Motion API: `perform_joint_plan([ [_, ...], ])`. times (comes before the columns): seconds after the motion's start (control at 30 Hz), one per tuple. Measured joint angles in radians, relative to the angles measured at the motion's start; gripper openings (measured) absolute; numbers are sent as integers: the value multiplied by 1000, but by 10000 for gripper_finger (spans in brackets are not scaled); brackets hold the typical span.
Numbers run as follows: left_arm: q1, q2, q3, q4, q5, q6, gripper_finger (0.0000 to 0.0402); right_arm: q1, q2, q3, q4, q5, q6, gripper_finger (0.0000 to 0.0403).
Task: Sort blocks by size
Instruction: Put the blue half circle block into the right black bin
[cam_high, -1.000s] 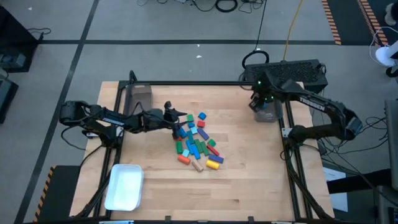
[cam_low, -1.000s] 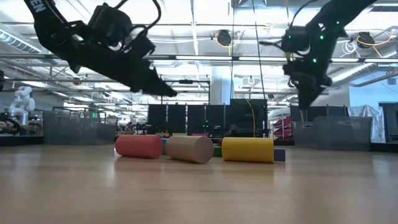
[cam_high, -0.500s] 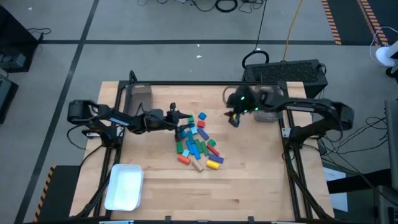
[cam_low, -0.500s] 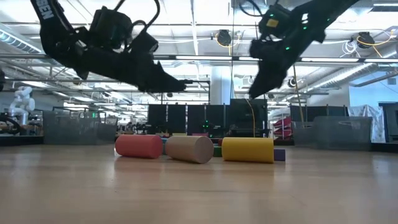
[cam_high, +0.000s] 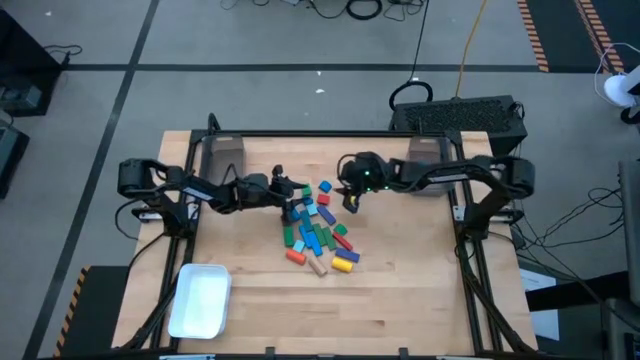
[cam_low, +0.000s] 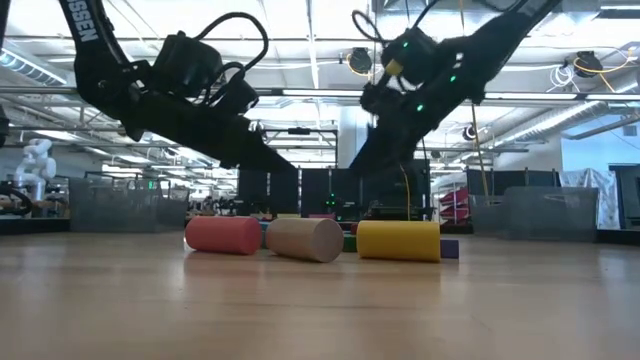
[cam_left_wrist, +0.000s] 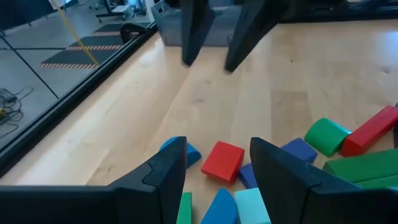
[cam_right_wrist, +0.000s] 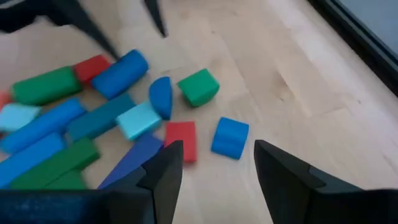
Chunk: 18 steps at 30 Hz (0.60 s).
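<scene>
the blocks (cam_high: 318, 228) lie in a loose heap at the middle of the bench (cam_high: 400, 290). the left claw (cam_high: 296, 190) hovers over the heap's far left edge, released and empty. the right claw (cam_high: 350, 203) hangs just beside its far right edge, also released, grasping nothing.

Even, bright overhead light falls on the table (cam_high: 400, 290), with only soft, short shadows beside the blocks (cam_high: 318, 228). In the low view, ceiling lamps (cam_low: 360, 62) glare against the arms, which read as dark silhouettes; the near tabletop is soft, the cylinders (cam_low: 305, 238) sharper. Only the right wrist view is motion-blurred, with the dark fingers (cam_right_wrist: 163, 176) out of focus and the blocks' edges smeared.
</scene>
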Motion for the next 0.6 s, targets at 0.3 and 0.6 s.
perform_joint_plan([
  [0.3,4,0,0,1,-48,7,180,2,209,125,37,29,59,185],
  [0.6,5,0,0,-36,-53,7,180,1,308,260,-101,116,76,185],
])
